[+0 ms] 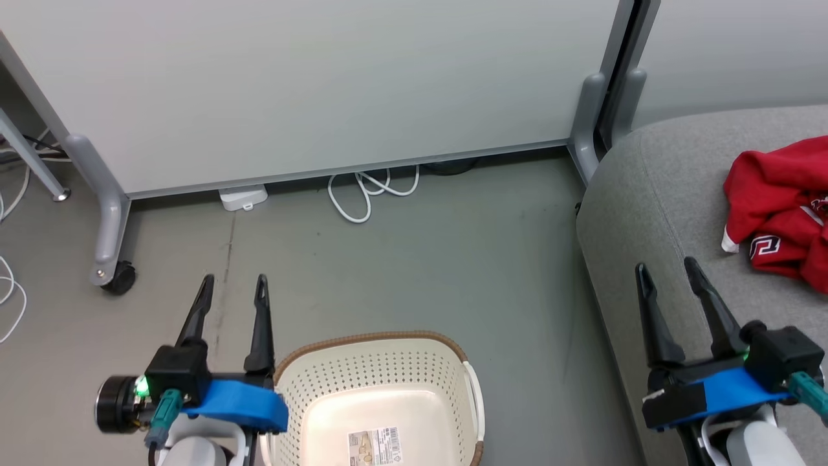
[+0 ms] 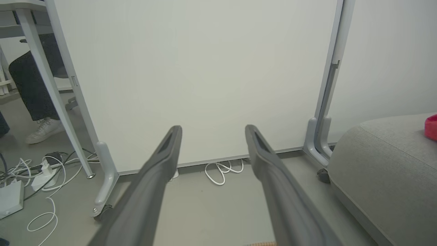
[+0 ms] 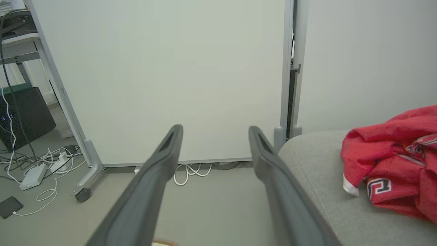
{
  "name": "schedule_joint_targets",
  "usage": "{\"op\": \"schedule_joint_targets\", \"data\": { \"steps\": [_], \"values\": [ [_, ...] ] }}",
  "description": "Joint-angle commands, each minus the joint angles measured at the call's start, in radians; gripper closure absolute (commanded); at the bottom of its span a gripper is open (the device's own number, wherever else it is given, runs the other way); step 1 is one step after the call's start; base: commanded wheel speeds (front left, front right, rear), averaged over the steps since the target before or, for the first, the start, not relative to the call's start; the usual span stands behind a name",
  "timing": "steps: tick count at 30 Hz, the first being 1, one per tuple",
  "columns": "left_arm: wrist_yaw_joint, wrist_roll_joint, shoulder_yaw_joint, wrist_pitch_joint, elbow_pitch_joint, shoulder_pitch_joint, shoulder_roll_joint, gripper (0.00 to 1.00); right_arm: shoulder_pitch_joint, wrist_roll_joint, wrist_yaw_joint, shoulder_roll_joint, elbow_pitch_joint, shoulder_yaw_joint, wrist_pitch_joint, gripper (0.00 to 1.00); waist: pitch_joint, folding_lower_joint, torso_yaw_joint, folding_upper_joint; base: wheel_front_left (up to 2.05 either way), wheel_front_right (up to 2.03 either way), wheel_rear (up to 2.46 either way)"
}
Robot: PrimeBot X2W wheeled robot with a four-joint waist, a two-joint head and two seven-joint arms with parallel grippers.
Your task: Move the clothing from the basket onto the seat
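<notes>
Clearly the red basketball garments lay crumpled on the grey sofa cushion, well in from its left edge and to the right of the right gripper. Its fingers stood apart, holding nothing. The left gripper, also apart, hung beside the laundry basket.

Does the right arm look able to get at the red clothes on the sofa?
Probably yes: the right tool is open by the sofa cushion, with nothing between it and the red clothes.

The clothing lies crumpled on the seat, the basket on the floor.
</notes>
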Motion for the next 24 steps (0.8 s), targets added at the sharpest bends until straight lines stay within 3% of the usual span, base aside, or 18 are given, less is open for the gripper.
{"op": "schedule_joint_targets", "data": {
  "steps": [1,23,24],
  "values": [
    [-0.002,0.007,0.007,-0.004,0.000,0.006,-0.003,0.00,0.016,-0.007,0.000,0.006,0.002,-0.003,0.000,0.00,-0.004,0.0002,0.001,-0.0001,0.00,0.00,0.00],
    [-0.071,0.095,0.124,-0.004,0.029,0.078,-0.067,0.00,0.082,-0.010,0.000,0.029,0.019,-0.031,0.000,0.00,-0.028,0.0002,0.011,-0.0001,0.00,0.00,0.00],
    [-0.069,0.089,0.123,0.001,0.030,0.078,-0.068,1.00,0.070,-0.007,0.000,0.029,0.021,-0.030,0.000,1.00,-0.028,0.0002,0.011,-0.0001,0.00,0.00,0.00]
  ]
}}
